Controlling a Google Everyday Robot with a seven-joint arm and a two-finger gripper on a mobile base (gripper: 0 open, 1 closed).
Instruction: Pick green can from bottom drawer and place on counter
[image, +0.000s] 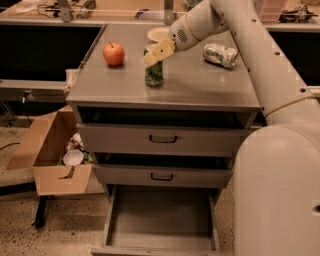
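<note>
Only one camera view, so here goes. The green can (154, 75) is standing upright on the counter (200, 92), long axis vertical with its top pointing straight up, roughly mid-counter and a bit left of center. The pincer (152, 56) is sitting right at the can's top, coming in at a slant from the upper right on the end of the big white arm (250, 45). It's covering the can's lid, and honestly I can't tell if it's pinching the can or just resting there.

A red apple (114, 54) is sitting to the can's left, well apart from it. A crushed white-and-green can (220, 54) is lying on its side toward the right. A white plate (158, 34) is sitting behind the pincer near the back edge.

Down below, the bottom drawer (160, 215) is hanging wide open, showing its plain grey floor. On the floor to the left, a cardboard box (50, 165) is holding a white cup (73, 157) and some other bits I can't make out.
</note>
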